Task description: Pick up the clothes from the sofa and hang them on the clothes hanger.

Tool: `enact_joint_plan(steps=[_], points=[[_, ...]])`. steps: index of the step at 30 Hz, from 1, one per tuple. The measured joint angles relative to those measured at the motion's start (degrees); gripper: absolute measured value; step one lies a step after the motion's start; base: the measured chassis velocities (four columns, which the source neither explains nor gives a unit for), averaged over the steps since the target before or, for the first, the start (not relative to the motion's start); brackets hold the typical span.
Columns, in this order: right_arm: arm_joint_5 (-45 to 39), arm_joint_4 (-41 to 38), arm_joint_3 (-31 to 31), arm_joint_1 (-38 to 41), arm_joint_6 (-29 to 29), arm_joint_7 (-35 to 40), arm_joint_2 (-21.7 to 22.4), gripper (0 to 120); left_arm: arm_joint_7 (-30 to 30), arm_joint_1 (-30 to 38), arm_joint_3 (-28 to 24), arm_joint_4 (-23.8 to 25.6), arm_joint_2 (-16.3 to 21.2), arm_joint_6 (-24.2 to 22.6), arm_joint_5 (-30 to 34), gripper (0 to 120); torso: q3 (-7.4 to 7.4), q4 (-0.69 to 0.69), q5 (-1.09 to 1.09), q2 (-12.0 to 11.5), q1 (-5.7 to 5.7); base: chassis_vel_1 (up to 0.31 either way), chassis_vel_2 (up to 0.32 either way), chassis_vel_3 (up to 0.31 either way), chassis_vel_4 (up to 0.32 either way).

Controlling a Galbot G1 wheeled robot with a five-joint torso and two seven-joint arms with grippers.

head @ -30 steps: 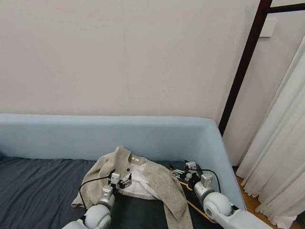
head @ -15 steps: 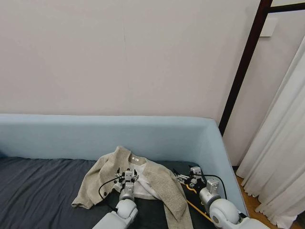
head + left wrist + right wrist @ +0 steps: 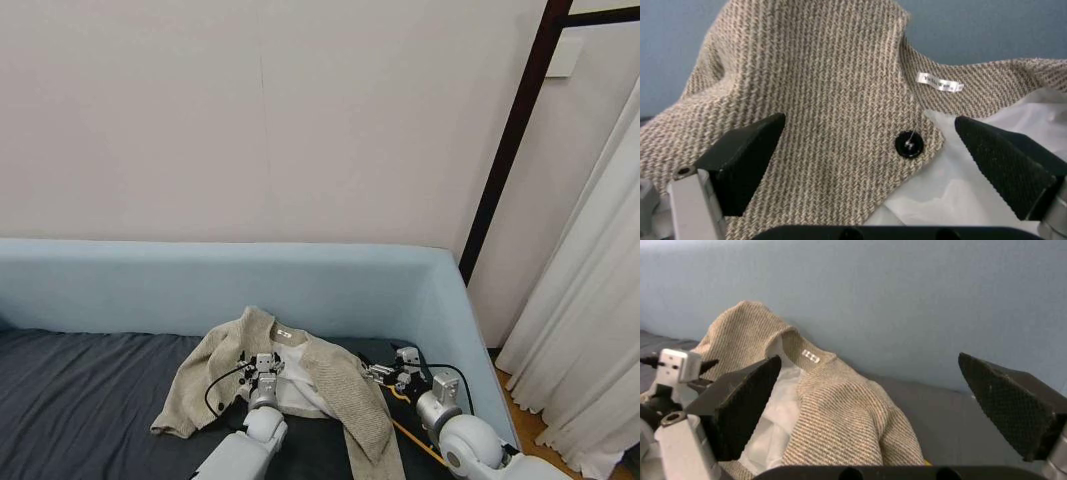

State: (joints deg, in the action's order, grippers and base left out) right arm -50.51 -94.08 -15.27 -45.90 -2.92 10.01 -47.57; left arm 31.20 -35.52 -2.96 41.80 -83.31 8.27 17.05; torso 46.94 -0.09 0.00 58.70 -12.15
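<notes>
The sofa's (image 3: 430,290) backrest and right armrest wall in the dark seat, which lies bare to the left. The beige cardigan (image 3: 345,395) lies near that corner, collar toward the backrest, hem toward the robot. The left gripper (image 3: 262,364), spread wide, is at its 1 black button (image 3: 909,144). The right gripper (image 3: 391,371), also wide, is just beside its right edge.

Coarse woven cloth jacket (image 3: 807,100), glossy black button (image 3: 909,144), matt blue sofa (image 3: 300,285)

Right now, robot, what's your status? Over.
Left gripper open over cardigan. Right gripper open, beside it. Cardigan lying on sofa. Nothing blocking.
</notes>
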Motion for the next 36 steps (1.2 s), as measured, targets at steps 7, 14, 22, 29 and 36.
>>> enact_joint_plan(steps=[7,14,22,29,36], points=[[-0.4,-1.2,0.8,-1.0,0.2,0.3,1.1,100,-1.4,3.4,0.6,-7.8,-2.7,1.7,-1.3,100,0.00,-0.01,0.00,0.0,0.00,0.000,0.000,0.000,0.000],[-1.2,-1.8,1.1,-1.2,0.4,0.6,1.5,100,-2.4,5.7,1.1,-13.9,-4.5,2.6,-1.3,100,0.00,0.00,0.00,0.0,0.00,0.000,0.000,0.000,0.000],[-1.3,-1.4,1.3,-1.3,0.4,0.5,1.9,100,-2.9,7.6,2.2,-17.2,-5.4,3.5,-1.4,90,0.01,0.00,0.00,0.0,0.00,0.000,0.000,0.000,0.000],[-1.2,-1.1,1.4,-1.4,0.4,0.3,1.5,100,-3.0,7.9,2.3,-17.5,-5.4,4.1,-1.4,67,0.00,0.00,0.00,0.0,0.00,0.000,0.000,0.000,0.000],[-1.5,-0.9,1.3,-1.5,0.3,0.2,1.5,100,-3.2,8.1,2.4,-17.4,-5.5,4.6,-1.1,41,0.00,0.00,-0.01,0.0,0.00,0.000,0.000,0.000,0.000]])
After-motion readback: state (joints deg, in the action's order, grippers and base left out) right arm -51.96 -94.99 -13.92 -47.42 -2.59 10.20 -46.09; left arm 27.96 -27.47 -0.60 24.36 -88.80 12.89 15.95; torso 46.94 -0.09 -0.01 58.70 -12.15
